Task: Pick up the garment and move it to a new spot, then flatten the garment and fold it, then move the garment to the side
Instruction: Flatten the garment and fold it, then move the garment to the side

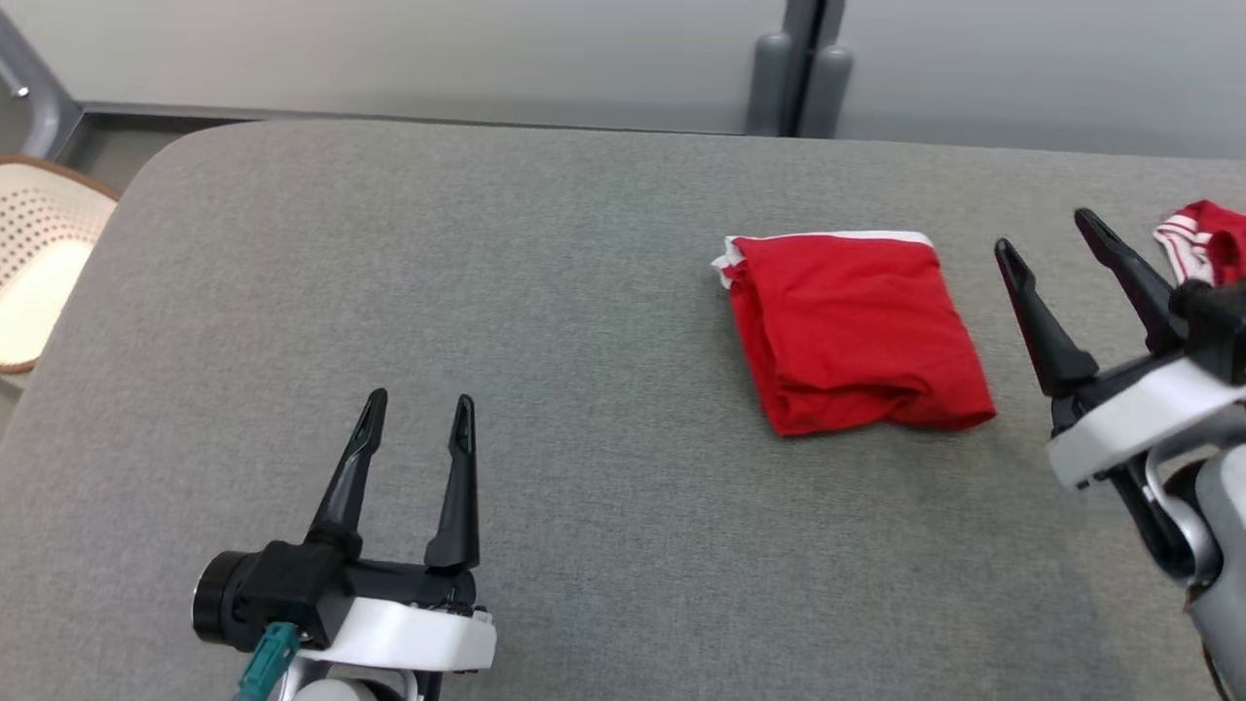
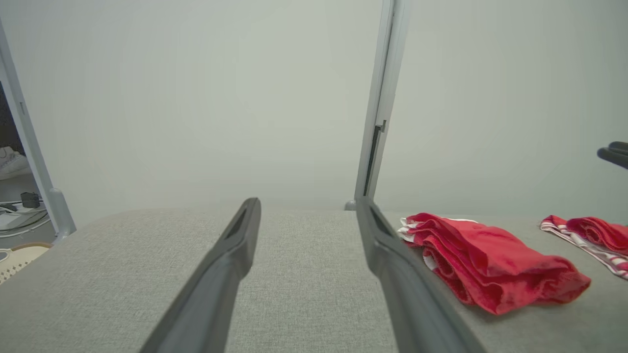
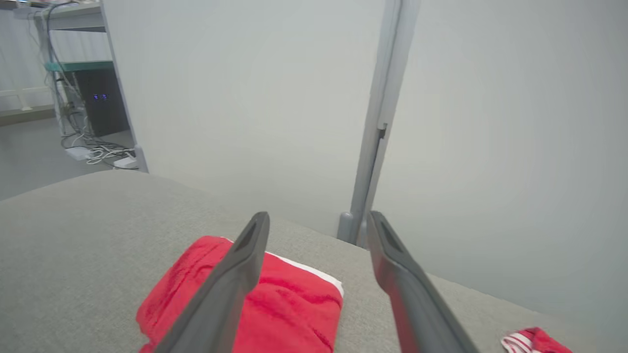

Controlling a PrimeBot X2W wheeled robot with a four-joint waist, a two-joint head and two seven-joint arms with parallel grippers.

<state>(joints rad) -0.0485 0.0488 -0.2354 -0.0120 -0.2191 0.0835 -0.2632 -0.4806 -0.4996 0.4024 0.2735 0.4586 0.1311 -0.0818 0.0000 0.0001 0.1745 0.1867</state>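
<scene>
A red garment (image 1: 857, 331) with white trim lies folded into a rough rectangle on the grey table (image 1: 545, 292), right of centre. In the left wrist view the garment (image 2: 490, 260) sits to the right of the fingers; in the right wrist view the garment (image 3: 274, 299) lies below and partly behind the left finger. My left gripper (image 1: 419, 409) hovers open over bare table at the lower left, well apart from the cloth. My right gripper (image 1: 1051, 234) is open just right of the garment, holding nothing.
A second red cloth with white stripes (image 1: 1202, 239) lies at the table's right edge, behind my right gripper. A cream perforated basket (image 1: 39, 263) stands off the table's left side. A grey post (image 1: 798, 68) rises beyond the far edge.
</scene>
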